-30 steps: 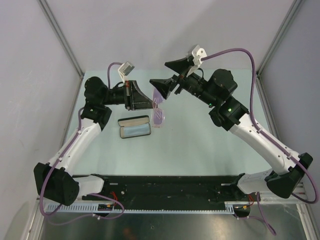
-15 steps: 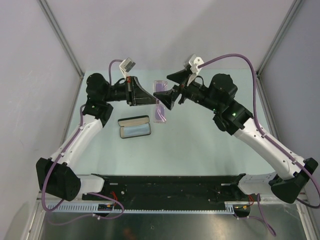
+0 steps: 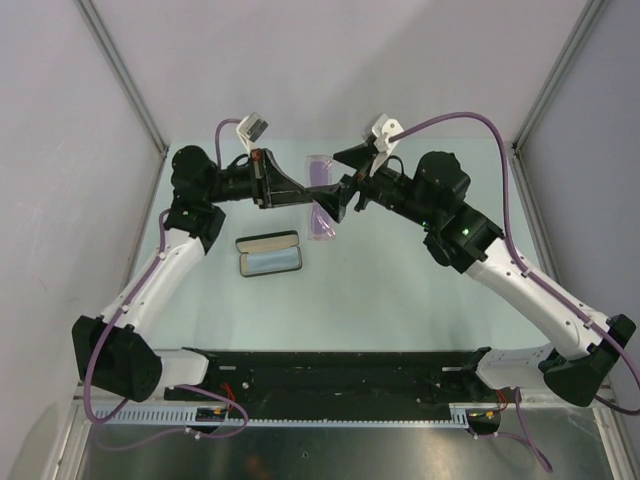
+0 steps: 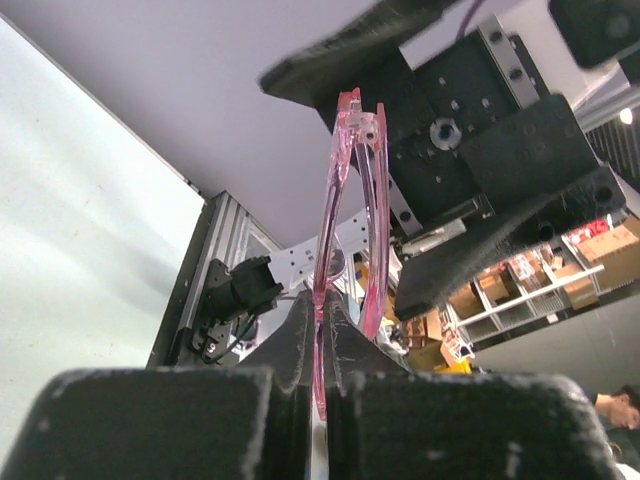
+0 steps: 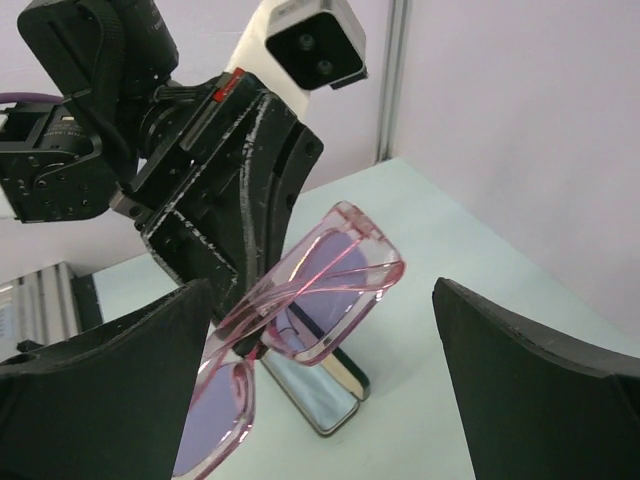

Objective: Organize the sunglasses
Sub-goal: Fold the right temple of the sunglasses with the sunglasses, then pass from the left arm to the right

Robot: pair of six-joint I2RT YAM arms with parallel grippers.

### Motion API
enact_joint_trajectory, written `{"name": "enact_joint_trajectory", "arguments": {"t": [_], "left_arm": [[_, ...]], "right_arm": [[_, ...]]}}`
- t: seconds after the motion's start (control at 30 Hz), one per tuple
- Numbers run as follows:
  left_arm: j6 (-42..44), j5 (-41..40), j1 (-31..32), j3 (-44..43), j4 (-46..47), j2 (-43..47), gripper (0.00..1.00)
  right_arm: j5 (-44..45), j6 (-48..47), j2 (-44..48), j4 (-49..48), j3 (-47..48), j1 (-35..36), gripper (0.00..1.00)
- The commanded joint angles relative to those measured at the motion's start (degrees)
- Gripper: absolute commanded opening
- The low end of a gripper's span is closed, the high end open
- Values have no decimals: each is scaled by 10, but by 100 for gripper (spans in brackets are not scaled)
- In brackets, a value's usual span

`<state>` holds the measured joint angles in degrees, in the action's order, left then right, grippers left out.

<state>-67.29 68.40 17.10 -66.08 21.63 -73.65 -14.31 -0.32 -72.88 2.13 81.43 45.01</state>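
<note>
From above, left gripper (image 3: 298,192) is clamped tight on the sunglasses (image 3: 321,222), in mid-air. The case (image 3: 270,253) is on the table nearby. Left wrist: frame pinched at its fingertips. Right wrist: right gripper (image 5: 322,300) spread wide, fingers flanking the frame, holding nothing.

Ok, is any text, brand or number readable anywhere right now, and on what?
None readable. The sunglasses and the case show no print. In the left wrist view, the boxes on the background shelves carry markings too blurred to read.
</note>
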Motion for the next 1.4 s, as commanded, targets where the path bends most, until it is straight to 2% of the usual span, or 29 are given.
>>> {"name": "enact_joint_trajectory", "arguments": {"t": [0.0, 0.1, 0.17, 0.2, 0.33, 0.5, 0.57, 0.6, 0.67, 0.73, 0.9, 1.13, 1.2, 1.37], "left_arm": [[-26, -46, -14, 3, 10, 2, 0], [-5, -89, -18, 11, -23, 6, 1], [39, -136, -19, -4, -129, 17, 0], [98, -196, -19, -29, -237, 21, 0], [131, -315, -22, -53, -351, 34, 0], [170, -441, -23, -96, -467, 37, 0], [180, -496, -22, -103, -487, 39, 0], [182, -510, -22, -109, -505, 39, 0], [186, -556, -21, -110, -517, 44, 0], [185, -584, -22, -115, -533, 48, 0], [187, -637, -17, -134, -549, 52, 0], [181, -682, -12, -128, -558, 68, 0], [175, -683, -12, -125, -559, 71, 0], [172, -716, -6, -129, -564, 79, 0]], "right_arm": [[59, -75, 34, -41, 0, 26, 98], [71, -104, 48, -53, 0, 30, 98], [70, -123, 59, -45, 0, 34, 96], [73, -145, 61, -32, 0, 35, 95], [140, -230, 58, 3, -4, 84, 82], [240, -343, 40, -15, -36, 153, 70], [287, -388, 17, -19, -46, 176, 66], [299, -398, 8, -47, -57, 182, 59], [328, -416, -15, -73, -72, 193, 52], [337, -413, -26, -123, -99, 205, 40], [325, -342, -65, -174, -106, 208, 25], [295, -339, -113, -214, -106, 219, 22], [295, -339, -125, -228, -106, 220, 26], [291, -324, -155, -254, -106, 220, 31]]}}
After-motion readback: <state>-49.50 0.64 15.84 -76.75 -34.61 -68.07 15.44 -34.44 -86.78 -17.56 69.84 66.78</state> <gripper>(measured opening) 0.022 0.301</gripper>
